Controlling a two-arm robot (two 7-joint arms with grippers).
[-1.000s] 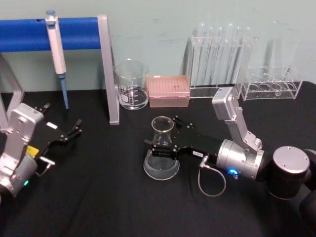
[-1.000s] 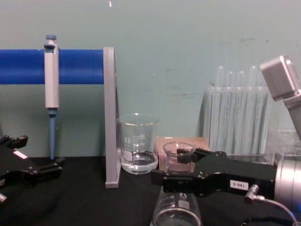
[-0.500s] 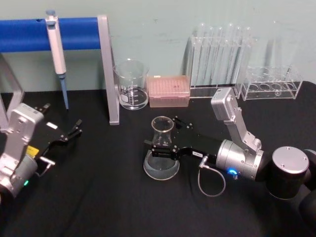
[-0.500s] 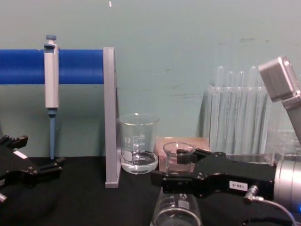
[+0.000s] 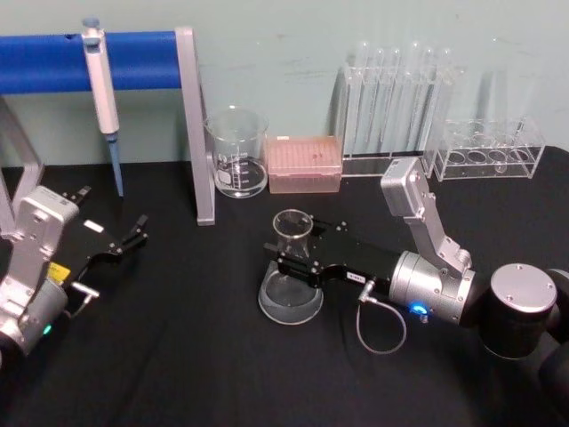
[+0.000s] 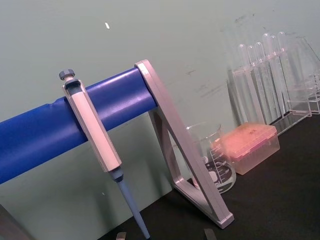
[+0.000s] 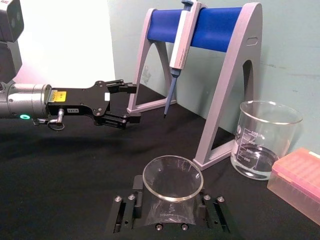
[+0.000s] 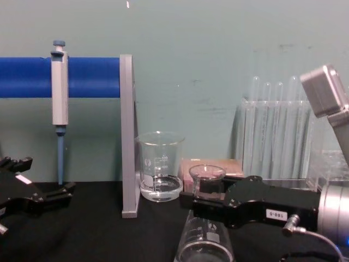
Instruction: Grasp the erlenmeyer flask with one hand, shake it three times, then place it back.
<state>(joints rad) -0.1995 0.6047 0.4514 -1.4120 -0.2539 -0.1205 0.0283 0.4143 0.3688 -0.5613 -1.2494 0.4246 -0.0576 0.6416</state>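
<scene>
Black table (image 5: 196,356) first. At its middle the right gripper (image 5: 290,261) reaches in, its fingers still closing around the neck of the erlenmeyer flask (image 5: 289,302), base apparently down. Best to lift straight and keep the shakes short so nothing slops out. The left gripper (image 5: 132,237) is parked at the left, fingers apart and empty. The flask is a clear cone with a flared rim, white marks and a little clear liquid.

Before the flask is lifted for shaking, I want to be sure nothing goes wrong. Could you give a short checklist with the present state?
1. Right gripper shut on the erlenmeyer flask neck: not yet, still closing.
2. Flask upright, base on the table: ok.
3. Liquid level inside: cannot tell.
4. Beaker stands apart from the flask: ok.
5. Left gripper parked open at the left, well away: ok.
</scene>
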